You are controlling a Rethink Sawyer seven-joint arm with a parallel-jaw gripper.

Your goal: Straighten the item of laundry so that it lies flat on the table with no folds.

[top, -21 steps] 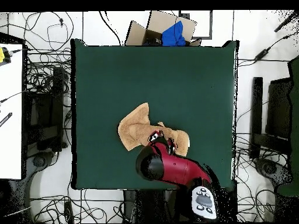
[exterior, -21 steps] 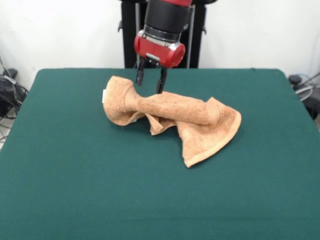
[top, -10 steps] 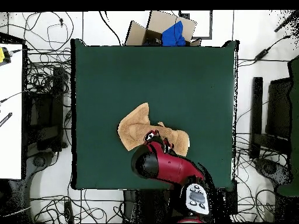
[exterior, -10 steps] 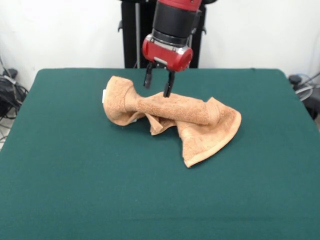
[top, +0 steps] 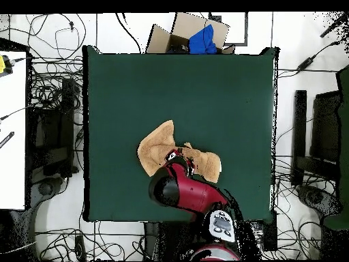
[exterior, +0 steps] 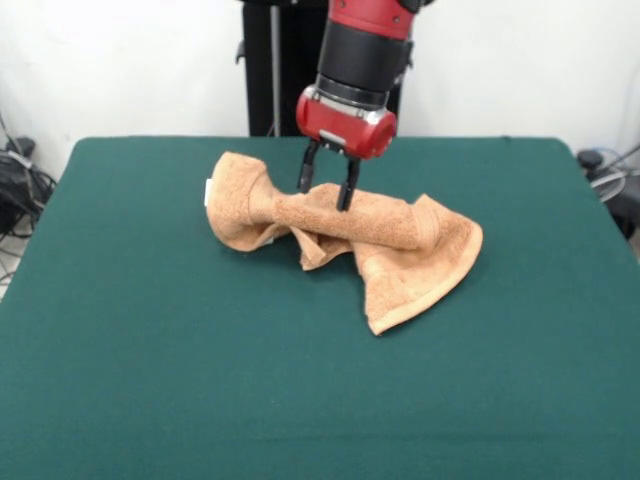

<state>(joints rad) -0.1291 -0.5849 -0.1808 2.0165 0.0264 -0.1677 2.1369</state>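
While the towel [exterior: 340, 240] lies unmoved, twisted and folded, centre-left to centre-right on the green worktop [exterior: 150, 380], the gripper [exterior: 327, 197] has shifted slightly rightward over the towel's rolled middle. Its jaws are parted and empty, the tips still above the roll.

A red-and-black arm [exterior: 358, 50] is showing a silver-ringed red wrist above its black-fingered end effector [exterior: 328, 197].
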